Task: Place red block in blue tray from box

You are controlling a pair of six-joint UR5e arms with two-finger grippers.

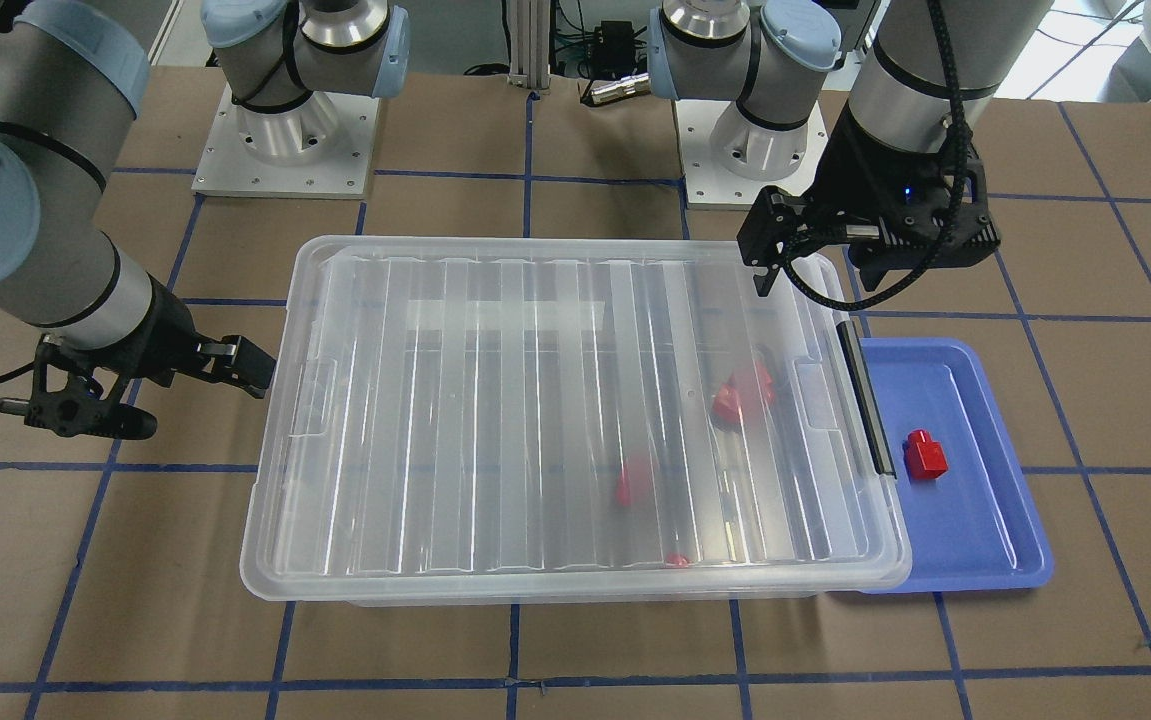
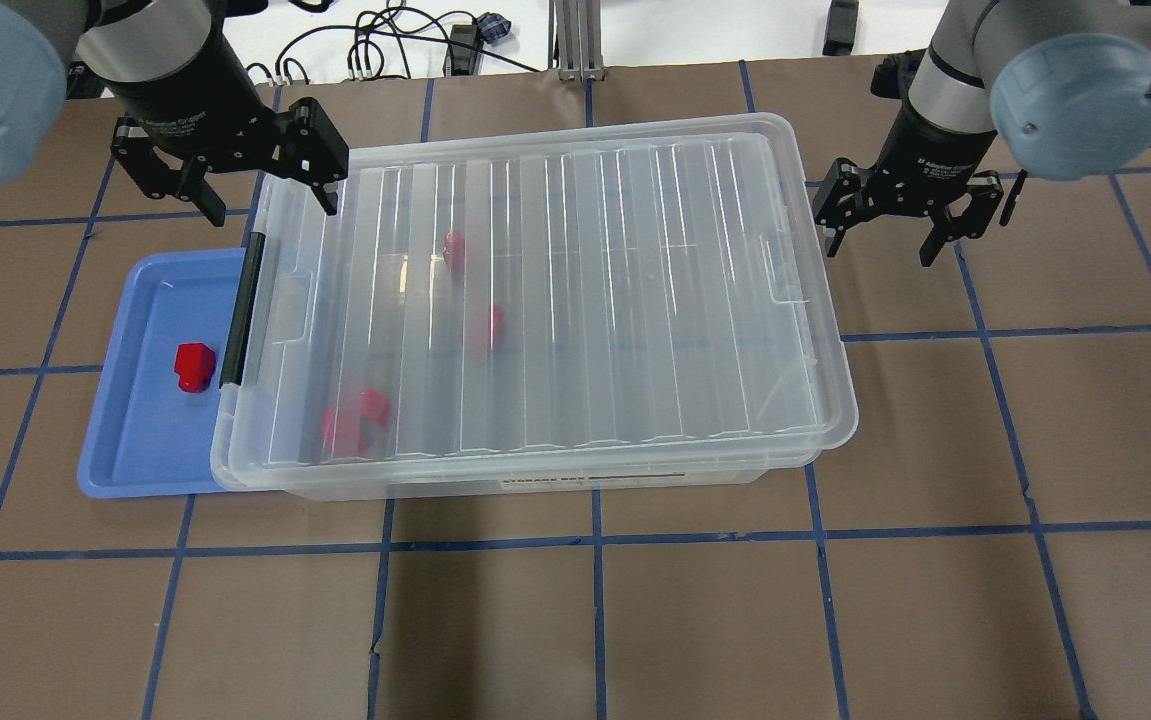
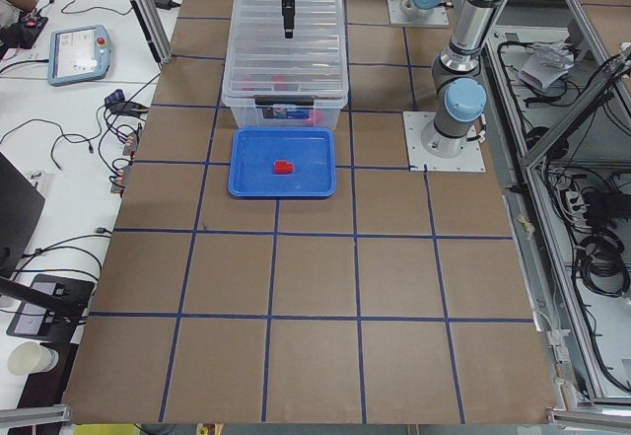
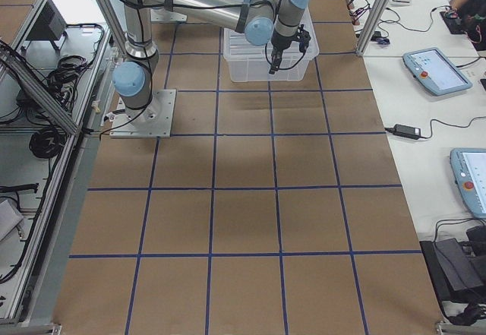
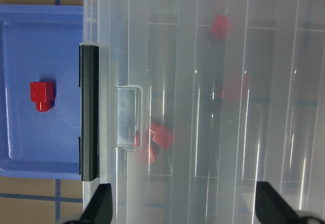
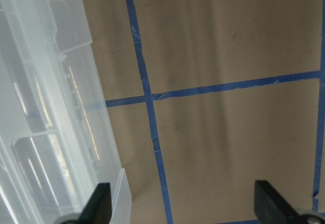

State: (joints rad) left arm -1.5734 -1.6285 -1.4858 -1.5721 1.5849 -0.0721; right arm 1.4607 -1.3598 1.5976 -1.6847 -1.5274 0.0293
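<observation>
One red block (image 2: 193,366) lies in the blue tray (image 2: 135,440); it also shows in the front view (image 1: 926,455) and the left wrist view (image 5: 41,95). The clear box (image 2: 585,300) stands beside the tray with its ribbed lid on and its black handle (image 2: 242,310) at the tray end. Several more red blocks (image 2: 355,420) show blurred through the lid. My left gripper (image 2: 265,195) hovers open and empty over the box's far corner at the handle end. My right gripper (image 2: 880,240) is open and empty beside the box's other end.
The blue tray (image 1: 985,540) is partly tucked under the box rim (image 1: 575,585). Brown table with blue tape lines lies all around. The arm bases (image 1: 285,140) stand behind the box. Monitors and cables lie on side tables (image 3: 59,109) off the work surface.
</observation>
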